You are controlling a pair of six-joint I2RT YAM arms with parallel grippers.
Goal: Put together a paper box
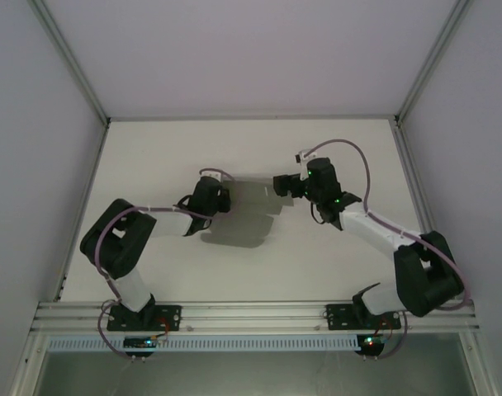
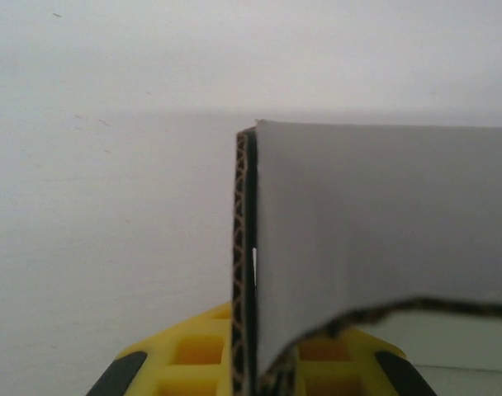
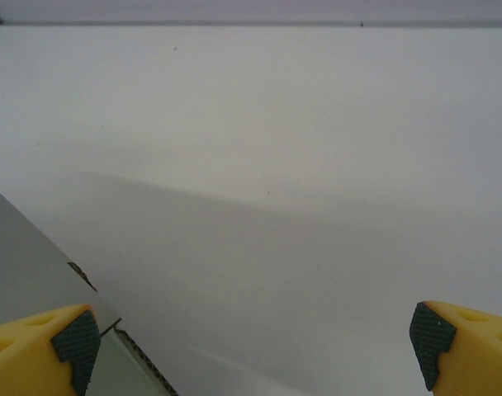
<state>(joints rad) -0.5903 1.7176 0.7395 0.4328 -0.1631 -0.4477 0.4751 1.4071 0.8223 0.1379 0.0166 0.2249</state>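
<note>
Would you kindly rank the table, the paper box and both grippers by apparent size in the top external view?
1. table
2. paper box
3. left gripper and right gripper, which look about alike, so I leave them tied.

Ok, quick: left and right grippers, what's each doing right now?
Left gripper: closed on the edge of the plain grey corrugated cardboard piece.
Right gripper: open wide, holding nothing.
</note>
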